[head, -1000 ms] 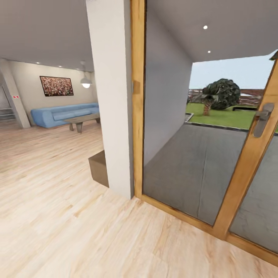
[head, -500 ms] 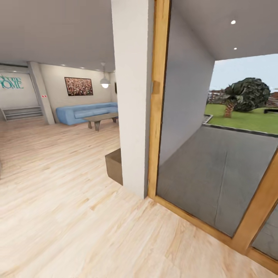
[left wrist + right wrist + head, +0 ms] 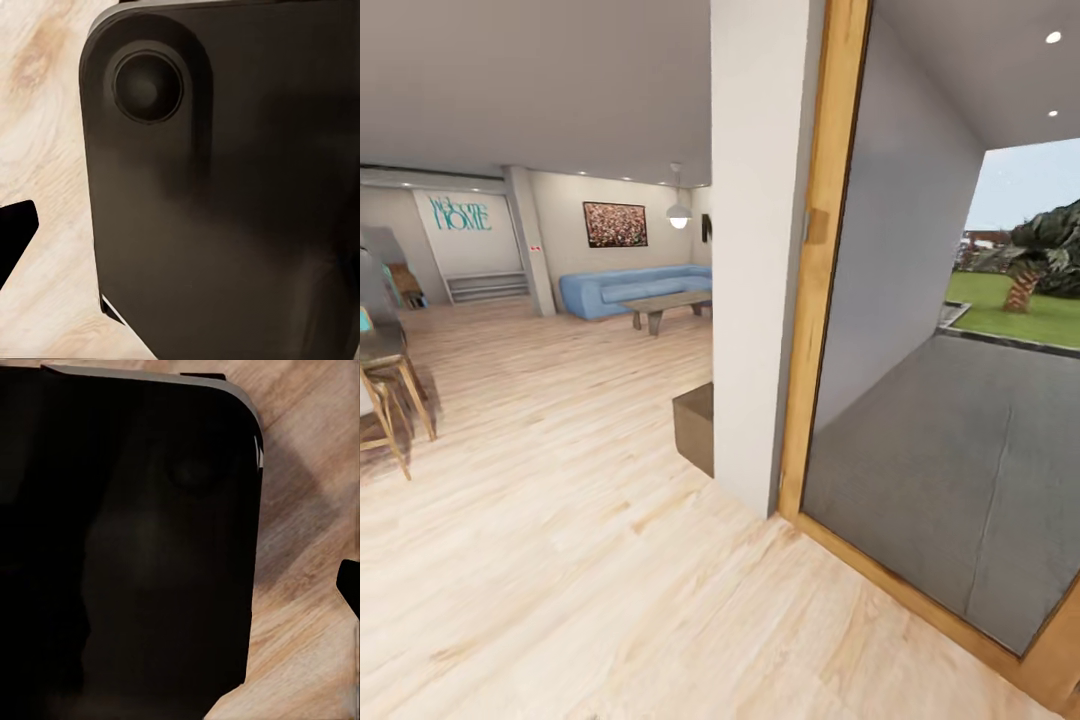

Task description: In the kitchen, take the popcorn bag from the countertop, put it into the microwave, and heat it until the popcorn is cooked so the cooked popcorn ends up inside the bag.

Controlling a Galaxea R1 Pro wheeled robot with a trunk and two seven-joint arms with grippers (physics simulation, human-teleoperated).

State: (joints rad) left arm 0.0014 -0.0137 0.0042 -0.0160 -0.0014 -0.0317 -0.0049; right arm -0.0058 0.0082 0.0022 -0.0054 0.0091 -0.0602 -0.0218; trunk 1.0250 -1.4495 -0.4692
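Wooden floor (image 3: 560,560) and a blue sofa (image 3: 630,288) are seen; nothing is fetched yet, and neither gripper's state can be told.

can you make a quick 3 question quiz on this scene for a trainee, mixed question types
1. True or false: the blue sofa stands against the far wall, under a framed picture.
2. Multiple choice: what lies just beyond the wooden door frame on the right? A) a kitchen hob B) a grey paved patio with lawn behind it C) a staircase
3. Fill in: the teal lettering on the far left wall reads "Welcome ____".

Key
1. True.
2. B.
3. HOME.
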